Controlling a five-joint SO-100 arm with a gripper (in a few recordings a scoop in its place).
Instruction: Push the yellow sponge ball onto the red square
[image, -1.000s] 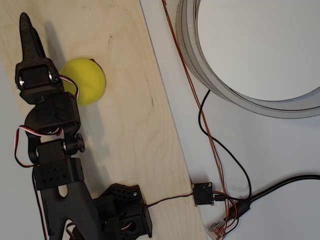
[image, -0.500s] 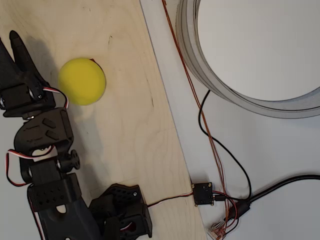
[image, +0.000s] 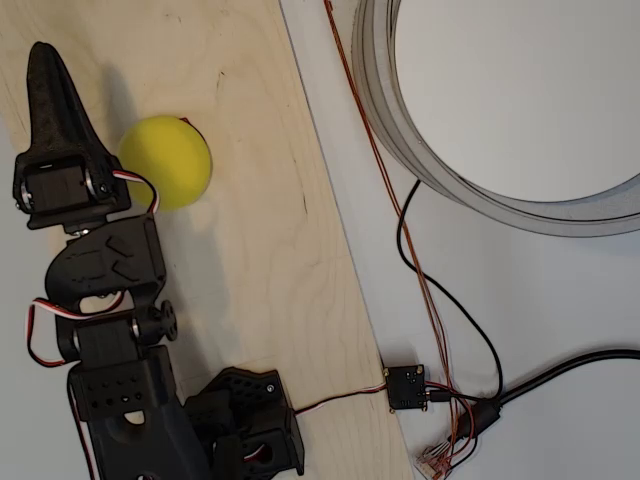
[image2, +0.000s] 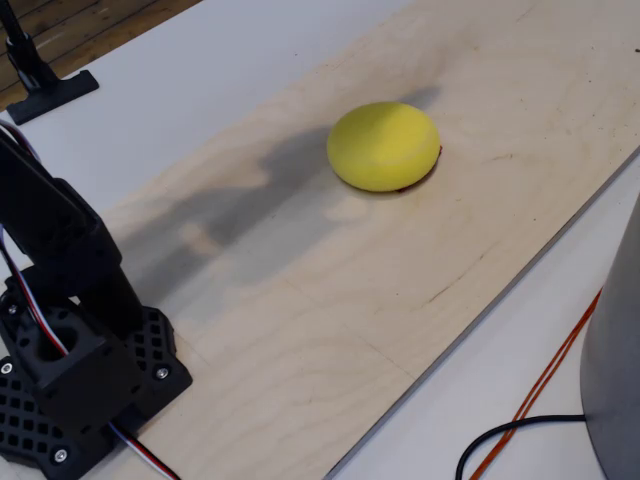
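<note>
Yellow sponge ball (image: 165, 162) unmarked, covering red square (image: 184, 121) sliver, tool (image: 48, 75) beside it, fingers pressed together

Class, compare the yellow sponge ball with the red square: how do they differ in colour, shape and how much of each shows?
The yellow sponge ball is bright yellow, rounded and fully visible. The red square is red, flat and almost wholly covered by the ball; only a sliver peeks out at its edge. Both rest on the wooden board.
</note>
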